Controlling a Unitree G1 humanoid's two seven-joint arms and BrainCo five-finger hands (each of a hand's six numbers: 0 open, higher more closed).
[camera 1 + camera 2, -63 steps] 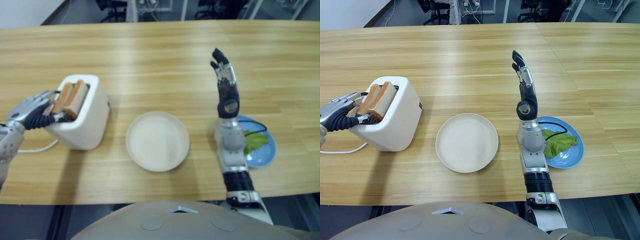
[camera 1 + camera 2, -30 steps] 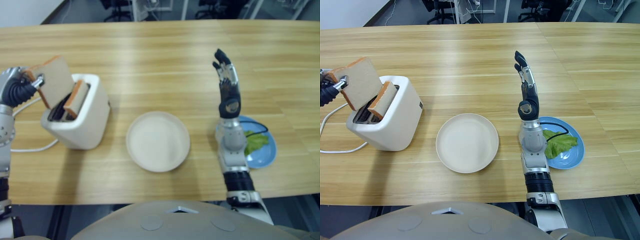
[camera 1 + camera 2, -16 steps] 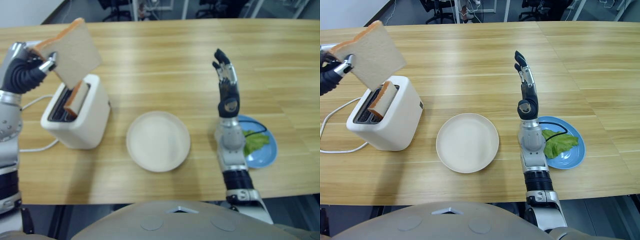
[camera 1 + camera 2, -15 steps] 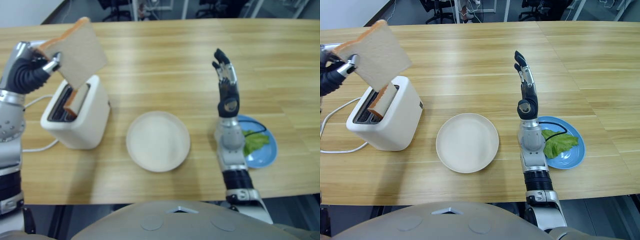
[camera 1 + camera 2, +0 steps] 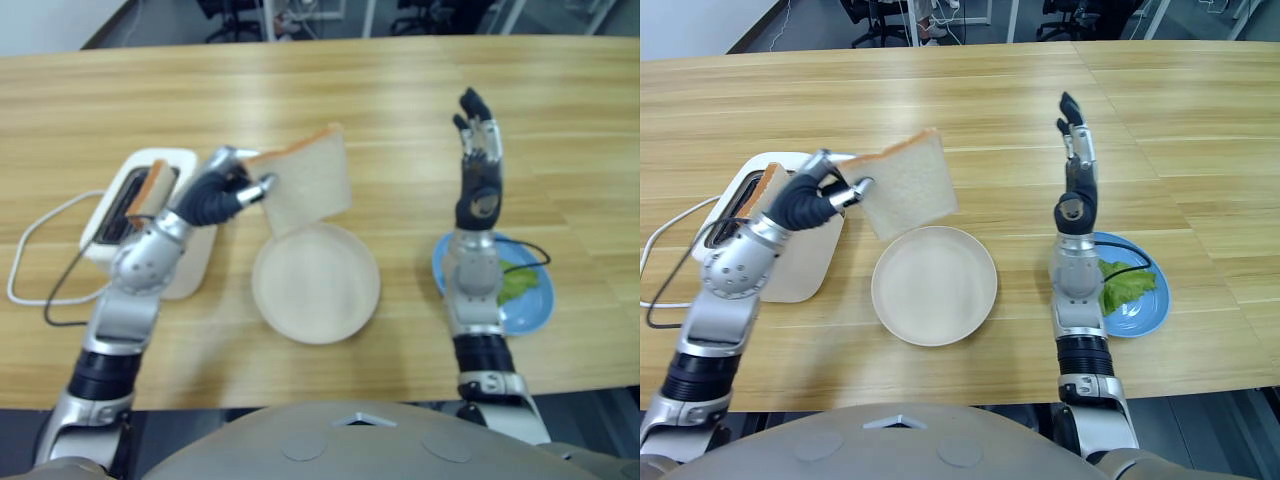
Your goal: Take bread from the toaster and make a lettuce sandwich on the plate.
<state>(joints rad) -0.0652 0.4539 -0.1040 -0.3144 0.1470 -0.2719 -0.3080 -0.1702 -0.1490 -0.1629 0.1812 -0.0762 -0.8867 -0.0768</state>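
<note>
This is looking like an office or a lab room. A long wooden bench (image 5: pixel 940 90) is stretching across the whole scene. Beyond its far edge, black swivel chairs (image 5: pixel 875 15) on wheeled bases are standing on a dark floor (image 5: pixel 810 28), beside white desk legs (image 5: pixel 1012 20).

Two slices of bread are here: the held slice (image 5: pixel 905 185) in the left hand (image 5: pixel 810 205), and the second slice (image 5: pixel 766 188) in the one toaster (image 5: pixel 812 265) just beside that hand. Two plates: the cream plate (image 5: pixel 934 290) between the hands, the blue plate (image 5: pixel 1135 320) near the right hand (image 5: pixel 1075 165). One lettuce leaf (image 5: pixel 1125 283), perhaps more folded together.
</note>
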